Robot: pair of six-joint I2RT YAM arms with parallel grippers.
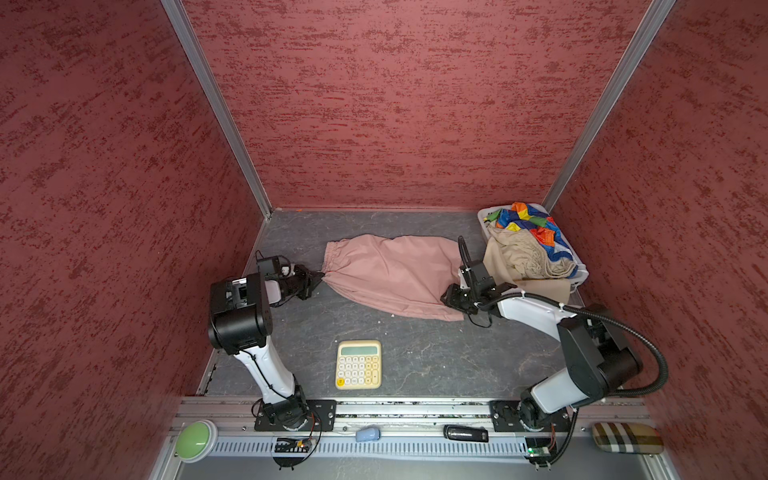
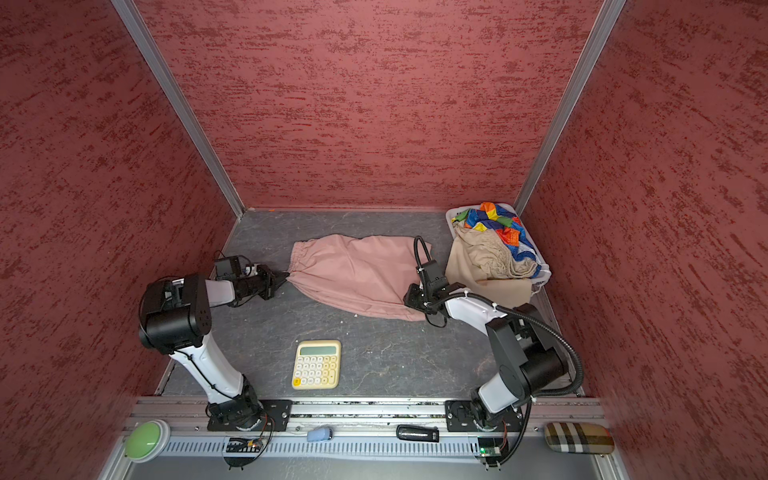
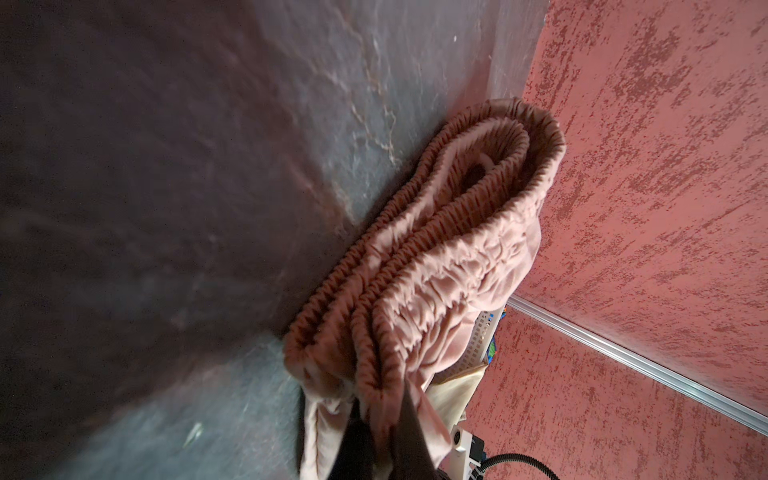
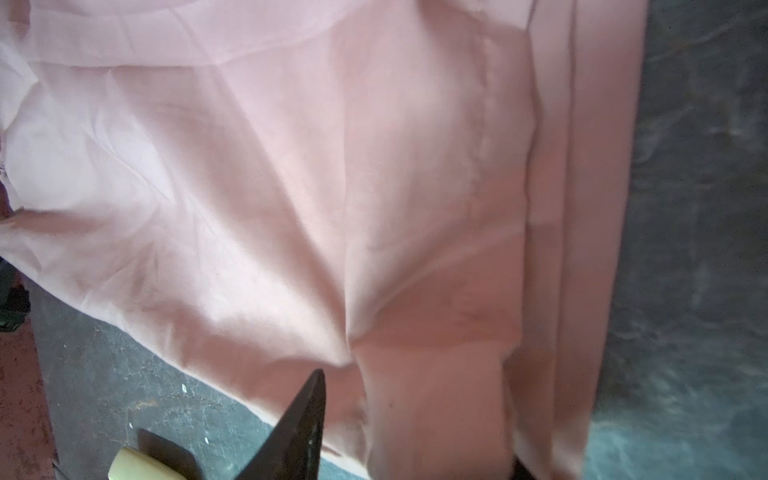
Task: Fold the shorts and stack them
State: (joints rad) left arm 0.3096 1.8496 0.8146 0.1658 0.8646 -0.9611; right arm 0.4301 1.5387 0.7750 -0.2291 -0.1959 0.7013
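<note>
The dusty pink shorts lie stretched across the back middle of the table, gathered waistband on the left. My left gripper is shut on the near corner of that waistband, with the elastic pinched between its dark fingers. My right gripper is at the hem end. Its jaws stand apart, with pink cloth lying between them and over one finger. The beige shorts and rainbow shorts lie heaped in the white basket.
A cream calculator lies on the table near the front middle. Along the front rail sit a green button, a small blue object, a black object and a checked case. Red walls close in three sides.
</note>
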